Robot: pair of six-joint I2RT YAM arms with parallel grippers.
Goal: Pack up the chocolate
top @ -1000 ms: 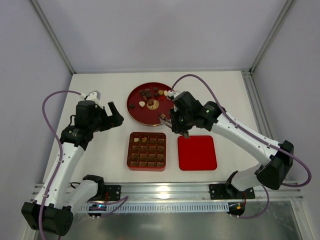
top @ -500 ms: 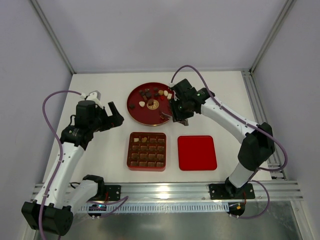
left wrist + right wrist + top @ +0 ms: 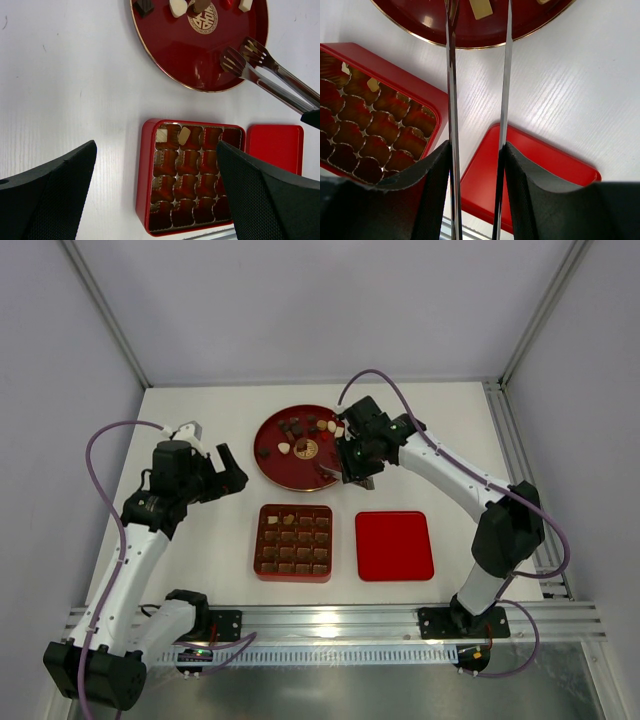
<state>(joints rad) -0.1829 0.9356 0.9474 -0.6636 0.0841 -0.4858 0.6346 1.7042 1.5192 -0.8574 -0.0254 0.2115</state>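
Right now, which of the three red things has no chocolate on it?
The flat square lid: its top is bare. The round plate carries loose chocolate, and the gridded box beside the lid has pieces in some compartments.

White table (image 3: 450,430) bears round plate (image 3: 274,470), grid box (image 3: 293,578), flat lid (image 3: 394,545).

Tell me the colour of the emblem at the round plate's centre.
Gold emblem on the dark red plate; clearest in the left wrist view.
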